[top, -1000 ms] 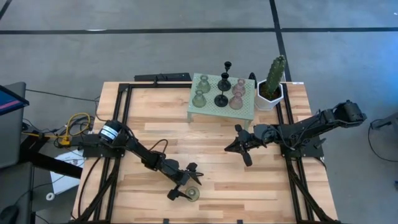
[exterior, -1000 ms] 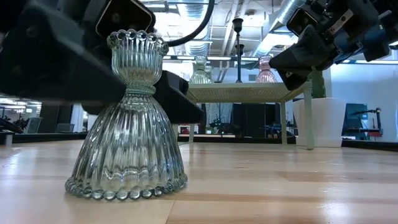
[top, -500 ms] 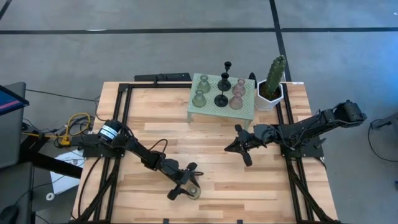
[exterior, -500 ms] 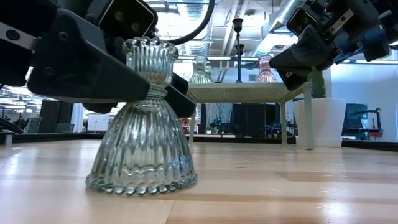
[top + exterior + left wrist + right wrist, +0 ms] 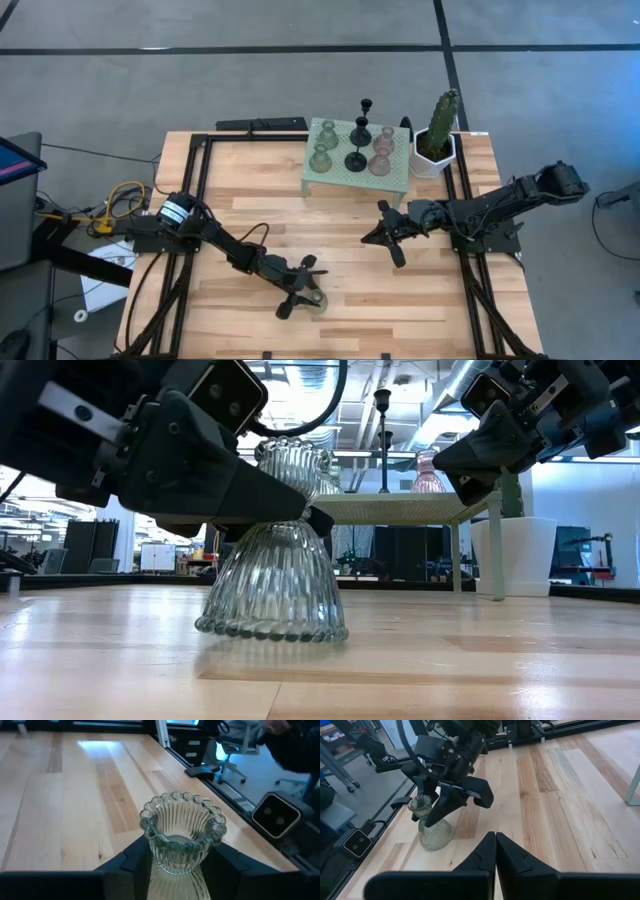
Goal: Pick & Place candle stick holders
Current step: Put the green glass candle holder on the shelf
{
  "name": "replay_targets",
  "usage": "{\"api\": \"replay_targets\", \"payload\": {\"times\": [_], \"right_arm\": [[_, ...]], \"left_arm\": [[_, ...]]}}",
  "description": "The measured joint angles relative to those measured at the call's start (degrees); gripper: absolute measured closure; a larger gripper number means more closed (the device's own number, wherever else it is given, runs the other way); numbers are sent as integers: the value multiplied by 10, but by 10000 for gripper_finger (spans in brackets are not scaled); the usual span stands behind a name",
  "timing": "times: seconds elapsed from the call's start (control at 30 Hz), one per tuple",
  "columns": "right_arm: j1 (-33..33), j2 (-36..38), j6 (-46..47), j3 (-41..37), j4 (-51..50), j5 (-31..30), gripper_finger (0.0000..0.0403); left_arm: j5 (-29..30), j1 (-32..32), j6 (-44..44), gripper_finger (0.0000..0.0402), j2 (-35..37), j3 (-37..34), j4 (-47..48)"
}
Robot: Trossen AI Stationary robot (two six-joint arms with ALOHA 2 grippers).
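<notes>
**Glass holder shifts as left pincer closes on its neck**

Since a second ago, the clear ribbed holder [image 5: 272,550] has slid across the counter [image 5: 350,230] while the left pincer [image 5: 300,290] narrowed around it. Its two dark fingers now stand on either side of the waist below the beaded cup, at about six o'clock on the counter; whether they already press the glass is hard to tell, so I would call the grip nearly made, not certain. The base looks slightly lifted on one edge in the low view.

By my reckoning the task is mostly ahead or mostly done, depending on direction: this one holder is off the mint perforated stand [image 5: 345,178] at twelve o'clock, where the other holders stay, among them two black thin-stemmed ones [image 5: 360,135] and pinkish ones [image 5: 382,152]. The cactus [image 5: 441,122] sits at one o'clock.

The right pincer [image 5: 385,232] waits near the centre, fingers pressed together and empty.

The held piece is fluted, bell-shaped, transparent glass with a beaded rim; the counter is pale planked wood.
</notes>
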State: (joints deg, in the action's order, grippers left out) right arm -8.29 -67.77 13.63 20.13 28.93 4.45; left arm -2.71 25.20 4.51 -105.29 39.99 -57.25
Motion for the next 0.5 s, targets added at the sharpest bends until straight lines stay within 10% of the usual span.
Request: {"api": "replay_targets", "payload": {"times": [0.5], "right_arm": [[0,0,0,0,-6,0,403]], "left_arm": [[28,-24,68,272,76,-2,113]]}}
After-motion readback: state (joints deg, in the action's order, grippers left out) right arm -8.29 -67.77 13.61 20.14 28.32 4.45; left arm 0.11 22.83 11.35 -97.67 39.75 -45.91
